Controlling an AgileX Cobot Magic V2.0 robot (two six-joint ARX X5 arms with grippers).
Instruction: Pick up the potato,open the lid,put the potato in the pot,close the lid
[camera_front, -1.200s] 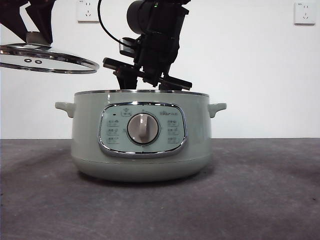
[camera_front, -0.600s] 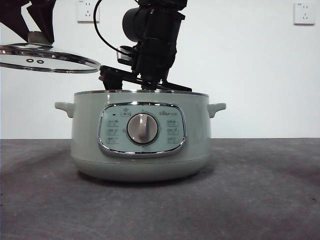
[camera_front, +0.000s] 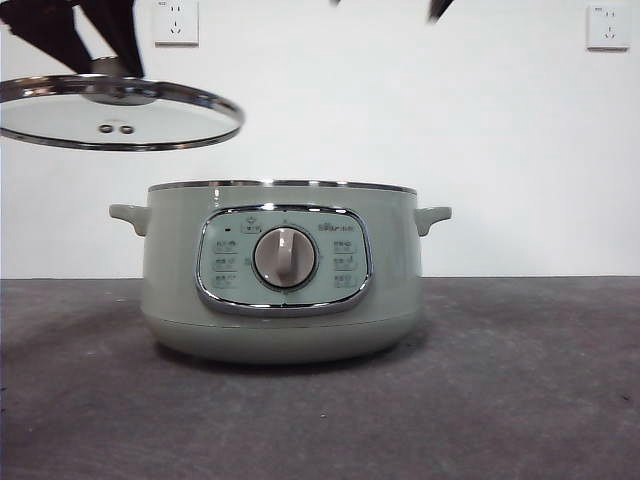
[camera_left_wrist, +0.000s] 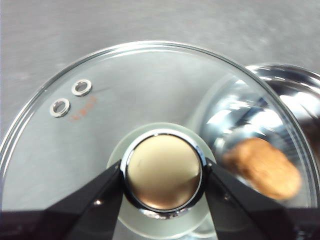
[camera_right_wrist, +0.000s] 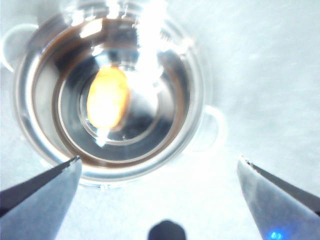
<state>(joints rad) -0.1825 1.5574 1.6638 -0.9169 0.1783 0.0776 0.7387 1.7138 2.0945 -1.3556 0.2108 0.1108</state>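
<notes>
Potato (camera_right_wrist: 107, 97) flat in pot (camera_front: 280, 270); left claw (camera_left_wrist: 162, 175) pinching lid (camera_front: 120, 110) knob; right claw (camera_right_wrist: 160, 175) spread.

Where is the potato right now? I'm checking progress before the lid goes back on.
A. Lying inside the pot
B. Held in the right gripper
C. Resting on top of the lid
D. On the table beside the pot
A: the right wrist view shows the potato lying on the pot's shiny floor, with the right gripper open above it.

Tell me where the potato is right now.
The potato lies on the shiny floor inside the pot, seen from the right wrist view; the left claw holds the lid up beside the pot.
</notes>
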